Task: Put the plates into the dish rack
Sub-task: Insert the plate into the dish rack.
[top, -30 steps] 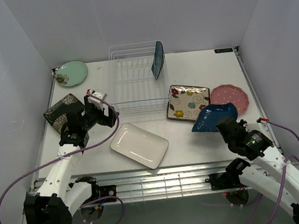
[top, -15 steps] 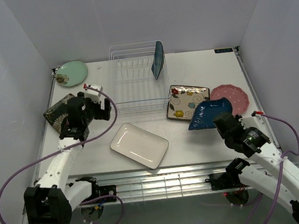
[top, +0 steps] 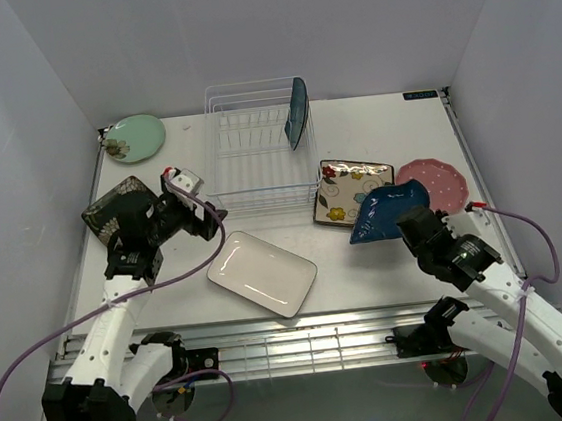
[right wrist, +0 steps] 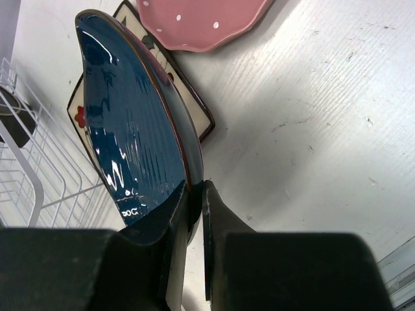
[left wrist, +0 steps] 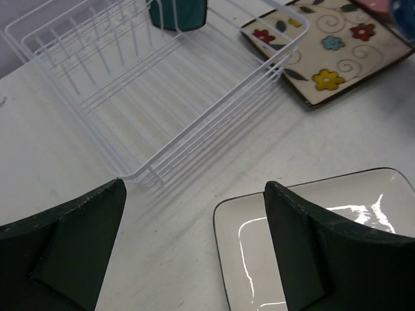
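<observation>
Dark blue glazed plate hangs on edge above the tabletop, its rim clamped in my right jaws. White wire dish rack lies left, farther back. My left jaws gape empty, nearer it.

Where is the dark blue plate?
The dark blue plate is at right in the top view, pinched by the right gripper, near the flowered square plate and pink plate.

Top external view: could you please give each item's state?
Dish rack: one plate inside.
Teal plate: upright in rack.
Dark blue plate: held tilted.
White plate: flat.
Patterned plate: flat.
Pink plate: flat.
Left fingers: open, empty.
Right fingers: shut on dark blue plate.
</observation>
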Robot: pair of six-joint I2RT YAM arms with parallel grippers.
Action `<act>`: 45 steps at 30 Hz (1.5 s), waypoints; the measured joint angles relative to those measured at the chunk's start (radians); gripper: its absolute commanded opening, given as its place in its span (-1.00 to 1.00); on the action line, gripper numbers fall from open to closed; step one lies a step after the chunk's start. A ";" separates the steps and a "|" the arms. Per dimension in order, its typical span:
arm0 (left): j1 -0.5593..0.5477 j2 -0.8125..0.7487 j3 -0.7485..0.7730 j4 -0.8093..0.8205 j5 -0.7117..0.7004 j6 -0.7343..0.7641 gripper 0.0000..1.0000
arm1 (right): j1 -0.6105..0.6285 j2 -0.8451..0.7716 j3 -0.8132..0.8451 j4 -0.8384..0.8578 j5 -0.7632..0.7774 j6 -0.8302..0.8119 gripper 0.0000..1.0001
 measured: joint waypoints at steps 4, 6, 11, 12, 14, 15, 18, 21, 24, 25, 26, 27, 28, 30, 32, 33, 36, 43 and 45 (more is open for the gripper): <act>-0.013 0.011 0.060 -0.001 0.154 -0.002 0.96 | 0.000 0.025 0.013 0.016 -0.015 -0.022 -0.84; -0.021 0.042 0.111 0.013 0.245 -0.012 0.96 | 0.000 0.039 0.026 0.022 -0.022 -0.031 -0.84; -0.027 0.159 0.213 0.065 0.450 -0.088 0.96 | 0.000 0.053 0.048 0.047 -0.031 -0.050 -0.84; -0.027 0.184 0.232 0.072 0.491 -0.105 0.96 | 0.000 0.053 0.050 0.050 -0.032 -0.052 -0.84; -0.027 0.230 0.263 0.092 0.561 -0.142 0.96 | 0.000 0.053 0.051 0.057 -0.035 -0.055 -0.85; -0.027 0.248 0.274 0.105 0.592 -0.158 0.96 | 0.000 0.053 0.051 0.060 -0.036 -0.057 -0.85; -0.040 0.276 0.287 0.154 0.636 -0.196 0.96 | 0.000 0.057 0.058 0.061 -0.039 -0.066 -0.85; -0.122 0.275 0.297 0.169 0.546 -0.159 0.96 | 0.000 0.086 0.092 0.056 -0.041 -0.076 -0.85; -0.277 0.271 0.300 0.188 0.372 -0.080 0.96 | 0.000 0.142 0.158 0.048 -0.042 -0.077 -0.84; -0.322 0.272 0.301 0.196 0.322 -0.056 0.96 | 0.000 0.162 0.185 0.042 -0.042 -0.076 -0.84; -0.361 0.274 0.301 0.202 0.274 -0.031 0.96 | 0.000 0.181 0.211 0.037 -0.042 -0.076 -0.84; -0.396 0.276 0.302 0.207 0.220 -0.003 0.96 | 0.000 0.198 0.235 0.035 -0.042 -0.076 -0.84; -0.433 0.280 0.303 0.213 0.156 0.031 0.96 | 0.000 0.214 0.257 0.035 -0.043 -0.075 -0.84; -0.502 0.300 0.310 0.226 0.039 0.105 0.88 | 0.000 0.245 0.295 0.036 -0.045 -0.076 -0.84; -0.567 0.338 0.327 0.231 -0.052 0.166 0.86 | 0.000 0.280 0.334 0.036 -0.049 -0.076 -0.84; -0.593 0.361 0.339 0.231 -0.080 0.188 0.83 | 0.000 0.297 0.349 0.037 -0.051 -0.077 -0.84; -0.639 0.430 0.373 0.233 -0.143 0.232 0.79 | 0.000 0.341 0.382 0.042 -0.064 -0.080 -0.84; -0.729 0.507 0.404 0.228 -0.270 0.308 0.74 | 0.001 0.432 0.413 0.064 -0.100 -0.105 -0.85; -0.756 0.541 0.428 0.229 -0.298 0.320 0.74 | 0.001 0.449 0.417 0.072 -0.109 -0.109 -0.85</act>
